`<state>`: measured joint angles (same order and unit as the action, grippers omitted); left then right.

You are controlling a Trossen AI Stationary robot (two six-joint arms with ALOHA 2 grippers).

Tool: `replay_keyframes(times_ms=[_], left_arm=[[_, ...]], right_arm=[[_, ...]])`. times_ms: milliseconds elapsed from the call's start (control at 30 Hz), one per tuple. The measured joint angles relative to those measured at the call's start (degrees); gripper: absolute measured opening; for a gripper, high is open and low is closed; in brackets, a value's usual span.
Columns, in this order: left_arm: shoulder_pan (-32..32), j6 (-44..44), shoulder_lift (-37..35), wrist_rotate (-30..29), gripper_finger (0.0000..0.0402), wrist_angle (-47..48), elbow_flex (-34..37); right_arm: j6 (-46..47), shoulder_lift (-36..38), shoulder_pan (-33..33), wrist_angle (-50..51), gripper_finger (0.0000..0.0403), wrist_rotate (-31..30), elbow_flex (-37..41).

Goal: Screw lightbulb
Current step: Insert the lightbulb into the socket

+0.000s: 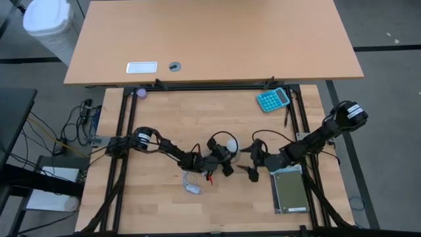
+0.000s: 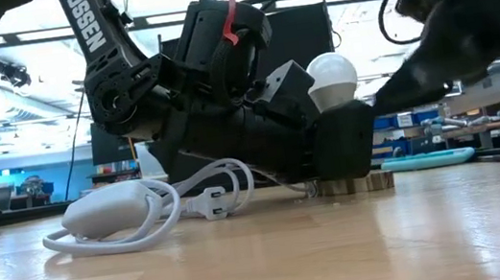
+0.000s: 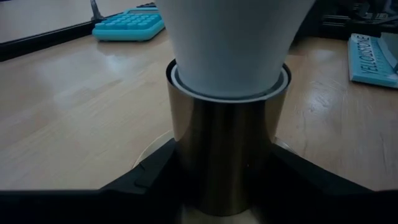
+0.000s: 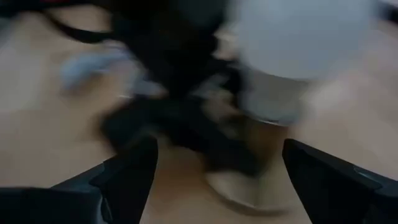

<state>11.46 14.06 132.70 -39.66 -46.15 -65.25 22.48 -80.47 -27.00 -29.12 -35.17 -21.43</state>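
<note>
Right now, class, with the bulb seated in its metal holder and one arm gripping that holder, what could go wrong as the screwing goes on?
1. The left jaws clamp only the shiny brass-coloured metal socket; if the grip slips, it may spin with the small white pear-shaped lightbulb.
2. The open right jaws hover close and could knock the bulb.
3. The coiled white cable lies beside the left arm and could snag.
</note>
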Motion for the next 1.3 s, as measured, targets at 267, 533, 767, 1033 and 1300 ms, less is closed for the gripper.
replay_keyframes(times_ms=[267, 533, 767, 1033, 1300], left_arm=[[0.1, 0.0, 0.0, 0.1, 0.0206, -0.1, 0.0], [0.1, -0.2, 0.0, 0.3, 0.0206, -0.3, 0.0], [0.1, -0.4, 0.0, 0.5, 0.0206, -0.9, 0.1], [0.1, -0.4, 0.1, 0.7, 0.0206, -1.1, 0.1], [0.1, -0.4, 0.1, 0.7, 0.0206, -1.1, 0.1]], right_arm=[[-4.1, 0.0, 5.4, -2.3, 0.0347, -0.1, 0.0], [-7.3, 0.0, 7.7, -4.5, 0.0304, 3.5, 0.0], [-8.0, 0.0, 7.8, -4.9, 0.0241, 3.2, 0.1], [-5.7, -0.1, 12.5, -10.3, 0.0239, 8.9, 3.8], [-10.3, -0.1, 15.0, -18.6, 0.0292, 14.1, 8.0]])
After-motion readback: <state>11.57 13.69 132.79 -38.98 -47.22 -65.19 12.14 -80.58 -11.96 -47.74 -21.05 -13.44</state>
